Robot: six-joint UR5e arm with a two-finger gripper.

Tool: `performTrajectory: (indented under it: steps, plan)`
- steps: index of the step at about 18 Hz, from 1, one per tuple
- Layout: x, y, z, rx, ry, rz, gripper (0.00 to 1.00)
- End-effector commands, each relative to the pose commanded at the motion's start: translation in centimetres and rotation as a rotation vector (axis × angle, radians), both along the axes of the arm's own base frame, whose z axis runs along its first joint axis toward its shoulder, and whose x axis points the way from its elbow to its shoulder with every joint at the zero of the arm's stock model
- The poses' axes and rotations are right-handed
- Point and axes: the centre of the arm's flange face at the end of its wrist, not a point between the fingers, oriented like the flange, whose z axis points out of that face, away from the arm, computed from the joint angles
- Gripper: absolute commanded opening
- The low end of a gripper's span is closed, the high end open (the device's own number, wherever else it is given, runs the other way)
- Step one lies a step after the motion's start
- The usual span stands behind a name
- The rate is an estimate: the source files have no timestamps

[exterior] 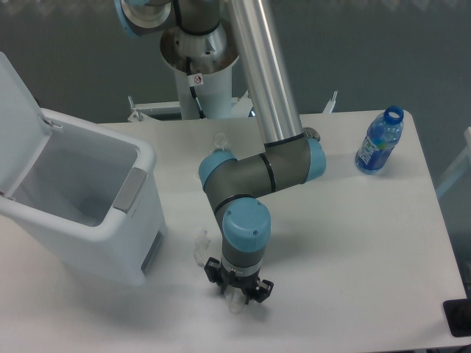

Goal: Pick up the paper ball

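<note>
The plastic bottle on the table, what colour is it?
Blue, cap on, standing on the table's far right; the fixed camera shows the blue plastic bottle.

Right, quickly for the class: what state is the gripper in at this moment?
Gripper: pointing down just above the table; its fingers are about half open, with a clear plastic item between them.

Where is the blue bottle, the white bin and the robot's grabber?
Blue bottle (pixel 379 141): fixed camera view, on its label.
White bin (pixel 110 243): fixed camera view, on its front wall.
Gripper (pixel 237 300): fixed camera view, between its fingertips near the table.
</note>
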Motion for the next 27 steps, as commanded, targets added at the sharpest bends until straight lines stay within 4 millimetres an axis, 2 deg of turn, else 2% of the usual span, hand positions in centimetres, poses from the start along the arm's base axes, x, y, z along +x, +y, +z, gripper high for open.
performTrajectory:
  steps: [5,9,12,14,15,17,19,21,24,27]
  plan:
    - [-0.4,0.2,1.1,0.016,0.014,0.001,0.13]
    - [-1.3,-0.6,4.4,0.049,0.047,0.012,0.15]
    - [-3.7,-2.0,7.3,0.077,0.083,0.038,0.15]
    - [-6.1,-3.9,9.6,0.093,0.116,0.027,0.14]
    - [-7.2,-5.0,10.1,0.090,0.126,0.002,0.14]
    - [-7.7,-6.0,10.8,0.063,0.122,-0.065,0.12]
    - [-9.1,-7.9,12.3,0.041,0.110,-0.071,0.05]
    - [-9.9,-9.2,13.4,-0.003,0.067,-0.129,0.01]
    - [-11.0,-10.5,15.0,-0.085,0.067,-0.171,0.00]
    - [-12.0,-10.7,16.5,-0.124,0.061,-0.182,0.01]
